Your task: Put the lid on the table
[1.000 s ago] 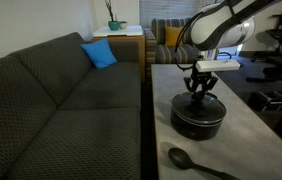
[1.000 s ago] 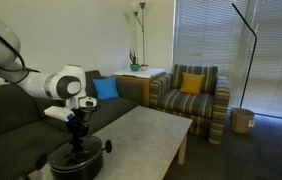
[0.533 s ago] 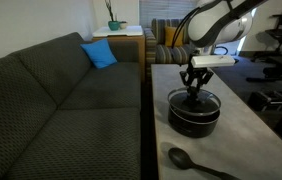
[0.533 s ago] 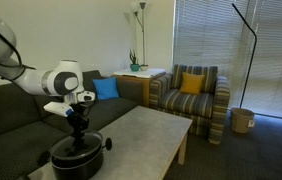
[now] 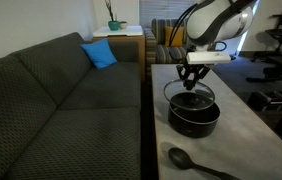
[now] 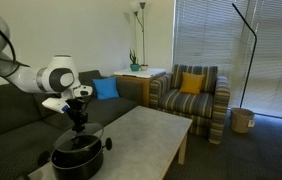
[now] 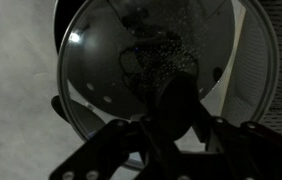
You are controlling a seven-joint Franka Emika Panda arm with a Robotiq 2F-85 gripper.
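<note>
The round clear glass lid (image 5: pixel 190 94) with a thin metal rim hangs from my gripper (image 5: pixel 192 82), which is shut on its dark centre knob. The lid is lifted a little above the black pot (image 5: pixel 194 115) and sits slightly off toward the sofa side. Both stand over the near end of the long grey stone-like table (image 5: pixel 241 140). In an exterior view the lid (image 6: pixel 80 134) hovers over the pot (image 6: pixel 78 159) on the table (image 6: pixel 146 135). In the wrist view the lid (image 7: pixel 111 70) fills the frame, its knob (image 7: pixel 176 105) between my dark fingers (image 7: pixel 176 130).
A black spoon (image 5: pixel 186 159) lies on the table in front of the pot. A dark grey sofa (image 5: pixel 61 110) runs along the table. A striped armchair (image 6: pixel 189 98) stands beyond the table's far end, and a wooden side table with a plant (image 5: pixel 116 30) is behind the sofa.
My gripper has risen with the lid, lifting it off the pot and shifting it slightly away from the pot's centre. The pot has stayed in place.
</note>
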